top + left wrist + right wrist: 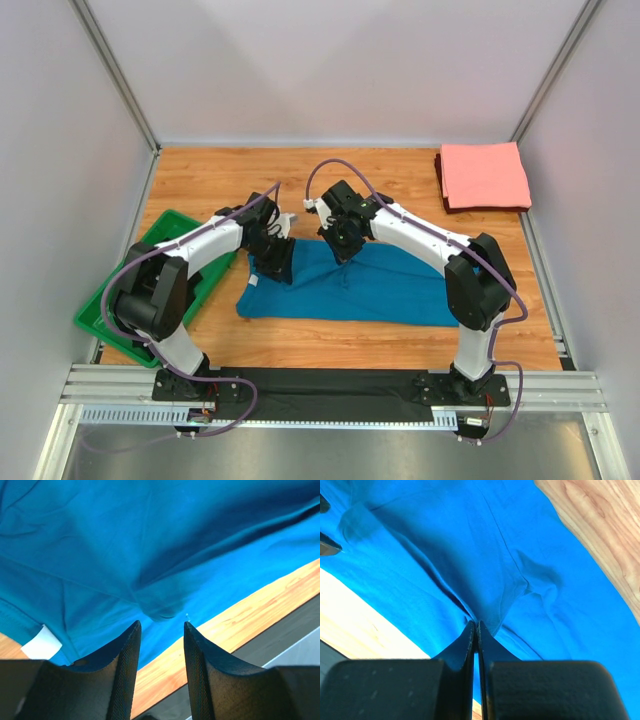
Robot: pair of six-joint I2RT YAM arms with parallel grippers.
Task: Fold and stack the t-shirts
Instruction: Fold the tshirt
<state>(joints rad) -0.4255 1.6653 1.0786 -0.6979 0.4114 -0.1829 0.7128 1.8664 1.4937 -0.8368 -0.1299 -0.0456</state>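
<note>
Pinched shut, the right fingers [461, 649] grip a raised fold of the teal-blue t-shirt [385, 288], which lies across the middle of the tabletop [215, 180], its white label [42, 642] at the left end. Over that end the left fingers [127, 652] stand partly open, holding nothing. Far right lies the folded salmon-pink t-shirt [485, 175]; a green tray [92, 322] sits left.

The left arm [190, 250] hides part of the green tray [100, 305]; the teal t-shirt [150, 545] overruns the 2 wrist views.
</note>
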